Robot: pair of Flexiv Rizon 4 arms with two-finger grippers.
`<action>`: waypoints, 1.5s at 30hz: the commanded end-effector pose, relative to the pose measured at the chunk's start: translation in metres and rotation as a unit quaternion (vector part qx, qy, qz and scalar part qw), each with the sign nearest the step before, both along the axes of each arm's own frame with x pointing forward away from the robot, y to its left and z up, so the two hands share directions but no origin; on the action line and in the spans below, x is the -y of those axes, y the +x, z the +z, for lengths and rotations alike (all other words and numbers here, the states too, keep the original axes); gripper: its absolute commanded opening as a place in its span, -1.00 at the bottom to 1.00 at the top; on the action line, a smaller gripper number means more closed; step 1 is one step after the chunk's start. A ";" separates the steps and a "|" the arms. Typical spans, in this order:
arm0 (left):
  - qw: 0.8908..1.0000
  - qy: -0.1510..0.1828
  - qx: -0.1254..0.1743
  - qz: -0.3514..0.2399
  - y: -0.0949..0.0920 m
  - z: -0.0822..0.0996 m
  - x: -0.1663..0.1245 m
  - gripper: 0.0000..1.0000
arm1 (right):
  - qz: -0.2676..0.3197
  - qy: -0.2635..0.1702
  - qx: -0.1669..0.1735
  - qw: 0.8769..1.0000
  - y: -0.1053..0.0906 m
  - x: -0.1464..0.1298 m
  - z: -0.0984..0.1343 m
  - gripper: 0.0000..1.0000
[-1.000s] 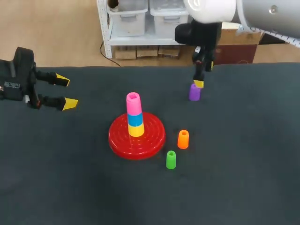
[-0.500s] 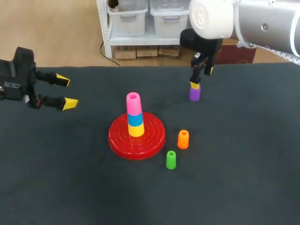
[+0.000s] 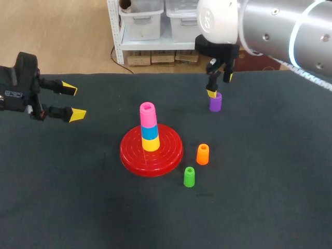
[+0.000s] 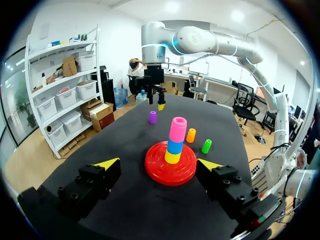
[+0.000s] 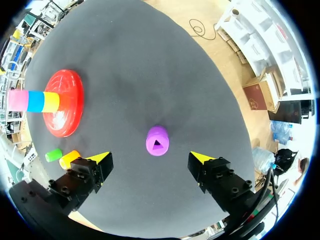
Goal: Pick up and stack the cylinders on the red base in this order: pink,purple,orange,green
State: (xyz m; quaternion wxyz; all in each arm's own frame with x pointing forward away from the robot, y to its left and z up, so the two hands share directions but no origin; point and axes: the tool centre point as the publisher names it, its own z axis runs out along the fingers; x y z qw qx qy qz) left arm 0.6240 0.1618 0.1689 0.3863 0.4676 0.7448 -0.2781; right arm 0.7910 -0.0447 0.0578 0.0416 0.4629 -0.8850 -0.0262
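The red base (image 3: pixel 168 154) stands mid-table with yellow, blue and pink cylinders (image 3: pixel 148 115) stacked on its peg. The purple cylinder (image 3: pixel 215 102) stands upright toward the back right. My right gripper (image 3: pixel 219 85) hovers open just above it; in the right wrist view the purple cylinder (image 5: pixel 157 140) lies straight below, ahead of the gap between the open right gripper's (image 5: pixel 150 157) fingers, untouched. The orange cylinder (image 3: pixel 203 154) and green cylinder (image 3: pixel 189 177) stand right of the base. My left gripper (image 3: pixel 72 101) is open and empty at the far left.
In the left wrist view the red base (image 4: pixel 187 172) lies ahead of my left gripper (image 4: pixel 159 163), with the purple (image 4: pixel 152 117), orange (image 4: pixel 190 135) and green (image 4: pixel 206 146) cylinders beyond it. The dark table (image 3: pixel 270 197) runs wide on all sides.
My right arm has swung further over the table and its gripper has turned and shifted slightly left above the purple cylinder. The left arm and all cylinders have stayed put.
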 end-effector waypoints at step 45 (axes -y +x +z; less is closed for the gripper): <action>1.000 -0.001 0.001 -0.002 0.002 -0.002 -0.001 1.00 | -0.052 -0.017 -0.004 0.998 0.017 -0.008 -0.032 0.74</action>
